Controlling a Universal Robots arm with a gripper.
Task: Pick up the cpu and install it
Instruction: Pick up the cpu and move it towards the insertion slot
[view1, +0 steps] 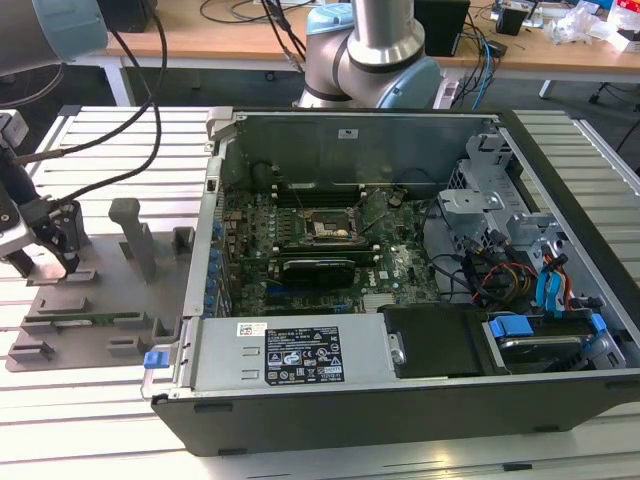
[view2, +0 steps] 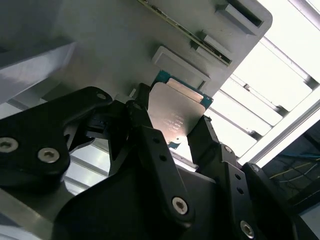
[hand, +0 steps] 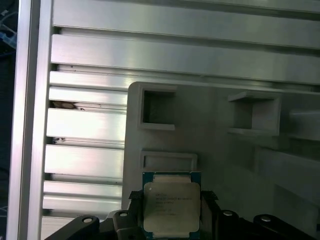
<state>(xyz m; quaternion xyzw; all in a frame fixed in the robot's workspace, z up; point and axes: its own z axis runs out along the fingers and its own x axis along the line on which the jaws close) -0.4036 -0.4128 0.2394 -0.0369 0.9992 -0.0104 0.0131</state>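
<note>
The cpu (hand: 171, 207), a small square chip with a silvery top and green edge, sits between my gripper's (hand: 171, 200) black fingers, which press on two opposite edges. In the second wrist view the cpu (view2: 175, 115) is clamped the same way by the gripper (view2: 174, 114), close over the grey plastic tray (view2: 125, 40). The chip no longer rests on the tray. In the exterior view the gripper (view1: 55, 250) is low over the tray (view1: 100, 300), at the exterior view's left, far from the motherboard's dark socket (view1: 327, 228).
An open computer case (view1: 420, 400) lies at the middle and the exterior view's right, holding the green motherboard (view1: 400, 260), cables and drive bays. The tray has upright grey posts (view1: 135, 235). The table is ribbed aluminium (hand: 85, 125). A second arm's base (view1: 375, 60) stands behind the case.
</note>
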